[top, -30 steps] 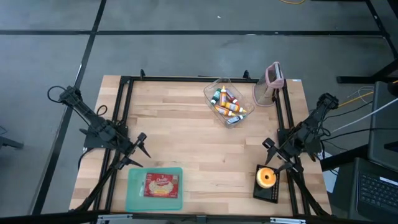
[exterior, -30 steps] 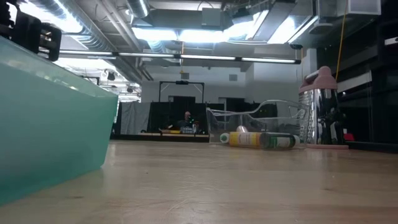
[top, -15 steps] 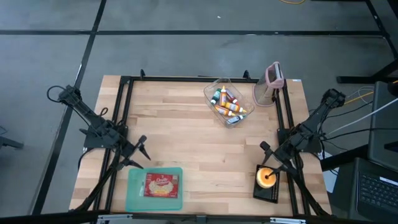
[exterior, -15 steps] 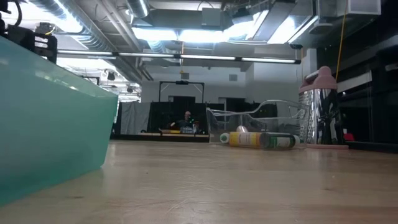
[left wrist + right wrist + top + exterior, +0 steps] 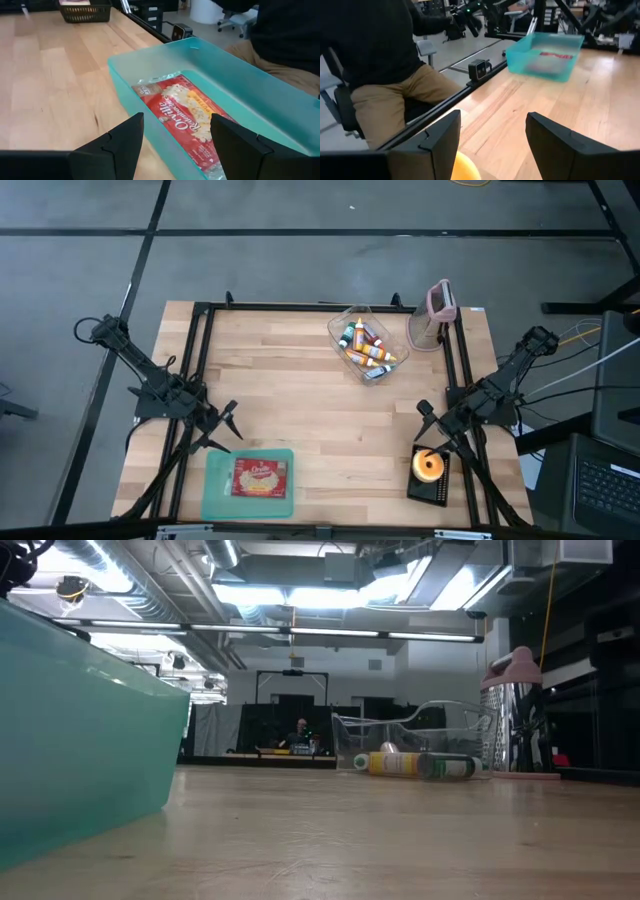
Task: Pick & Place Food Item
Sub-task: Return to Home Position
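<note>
Homing is looking like the only step remaining, and doing it well is mostly a matter of touching nothing. Nearest, a person in a dark top and tan trousers [image 5: 380, 55] is sitting just off the table's near edge, so neither arm should be swinging out past that side.

On the near left, a teal plastic bin [image 5: 212, 480] is holding a red popcorn packet [image 5: 261, 477]. The left gripper [image 5: 227, 425] is hanging just beyond its far rim, fingers apart and holding nothing. It should be lifting clear rather than dipping toward that rim.

On the near right, a small black basket [image 5: 425, 492] with a round orange item [image 5: 429, 465] is sitting right beside the right gripper [image 5: 422, 426], whose fingers are also spread and empty. Drawing back along its own line, without dropping lower, is looking safest there.

Far across the wooden table [image 5: 300, 400], the clear plastic bin [image 5: 336, 330] is holding the small food colouring bottles [image 5: 366, 350], several lying together inside it, well apart from both grippers. A metal grater with a pink handle [image 5: 438, 315] is standing just to its right. Nothing at the far side is needing another touch, so both arms should be settling slowly and evenly.
</note>
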{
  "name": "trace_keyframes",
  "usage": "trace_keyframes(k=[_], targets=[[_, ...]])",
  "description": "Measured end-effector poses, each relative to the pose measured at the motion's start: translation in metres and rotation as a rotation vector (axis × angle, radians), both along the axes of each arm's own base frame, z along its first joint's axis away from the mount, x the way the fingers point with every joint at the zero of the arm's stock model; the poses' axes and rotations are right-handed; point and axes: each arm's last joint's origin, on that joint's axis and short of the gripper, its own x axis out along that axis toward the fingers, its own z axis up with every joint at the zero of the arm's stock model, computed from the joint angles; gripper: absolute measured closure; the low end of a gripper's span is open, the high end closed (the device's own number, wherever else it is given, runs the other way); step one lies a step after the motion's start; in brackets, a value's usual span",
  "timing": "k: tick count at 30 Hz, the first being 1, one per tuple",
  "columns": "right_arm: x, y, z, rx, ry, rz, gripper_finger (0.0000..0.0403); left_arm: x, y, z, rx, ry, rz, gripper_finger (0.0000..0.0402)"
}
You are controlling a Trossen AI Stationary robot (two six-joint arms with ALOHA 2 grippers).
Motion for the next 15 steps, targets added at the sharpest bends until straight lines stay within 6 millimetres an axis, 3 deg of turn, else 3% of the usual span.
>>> trace_keyframes(k=[15], targets=[[-0.0009, -0.0003, -0.0002, 0.008, 0.007, 0.002, 0.0181, -0.0017, -0.0001, 0.0036, -0.029, -0.027, -0.010, 0.0178]])
